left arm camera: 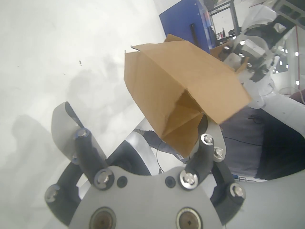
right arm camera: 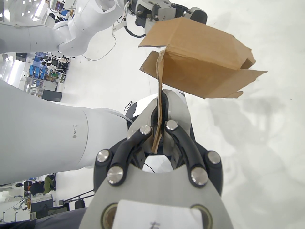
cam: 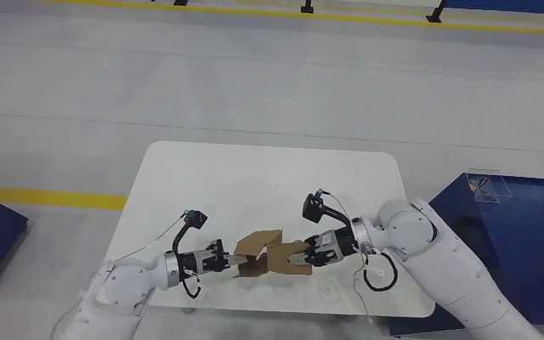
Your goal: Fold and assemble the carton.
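The brown corrugated cardboard carton is part-way formed, by my reading. Its body has been opened from flat into a hollow sleeve, with creased side walls and a dark inside showing in the left wrist view, though the sleeve looks skewed rather than square. Neither end is closed. At the end nearer the right arm the flaps splay outward, one wide flap lying out flat and another standing edge-on. At the other end a flap juts out loose as well. What is left, I judge, is most of the folding work: square the body, turn the end flaps in, and tuck or lock them so the box keeps its shape.

The carton hangs between the two arms over the near part of the white desk with rounded corners. The shadows under it in the wrist views suggest it is lifted off the surface, though I cannot be sure that no corner touches.

The right fingers are pressed together on one thin flap of the carton, which runs edge-on between them. This pinch seems to carry the whole carton. The left fingers stand wide apart and grip nothing. One is out over the bare desk, well away from the cardboard. The other sits just behind the carton's lower flap, either very near it or touching it, and I cannot tell which
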`<move>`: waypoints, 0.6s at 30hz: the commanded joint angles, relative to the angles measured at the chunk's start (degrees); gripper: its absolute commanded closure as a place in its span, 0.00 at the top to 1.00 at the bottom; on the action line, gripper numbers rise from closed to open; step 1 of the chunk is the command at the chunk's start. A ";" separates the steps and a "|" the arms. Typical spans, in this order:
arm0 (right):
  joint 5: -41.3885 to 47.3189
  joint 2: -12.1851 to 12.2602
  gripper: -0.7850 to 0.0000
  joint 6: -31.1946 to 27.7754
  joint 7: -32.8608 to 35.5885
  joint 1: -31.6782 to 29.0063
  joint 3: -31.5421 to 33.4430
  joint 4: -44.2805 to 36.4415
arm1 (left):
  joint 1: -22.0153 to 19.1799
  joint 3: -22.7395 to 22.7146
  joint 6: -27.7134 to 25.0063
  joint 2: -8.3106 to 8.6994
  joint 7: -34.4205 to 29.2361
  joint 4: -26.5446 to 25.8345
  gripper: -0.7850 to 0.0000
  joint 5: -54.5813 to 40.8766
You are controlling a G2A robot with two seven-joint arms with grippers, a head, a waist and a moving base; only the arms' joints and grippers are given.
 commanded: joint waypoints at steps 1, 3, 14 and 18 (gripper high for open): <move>0.06 -0.07 0.00 -0.15 0.29 0.09 -0.19 -0.04 | -0.27 1.02 0.13 -0.08 0.98 0.40 1.00 0.91; 0.06 -0.15 0.00 -0.23 0.54 0.22 -0.44 -0.09 | -0.70 1.99 0.31 -0.14 1.14 0.84 1.00 1.22; 1.10 -0.81 0.00 -0.93 0.40 0.76 -1.94 0.91 | -2.84 6.84 2.30 -0.48 3.34 1.01 0.98 5.26; 1.73 -1.17 0.00 -1.34 0.53 1.17 -2.80 1.15 | -3.47 7.59 2.71 -0.54 3.76 1.52 0.91 4.96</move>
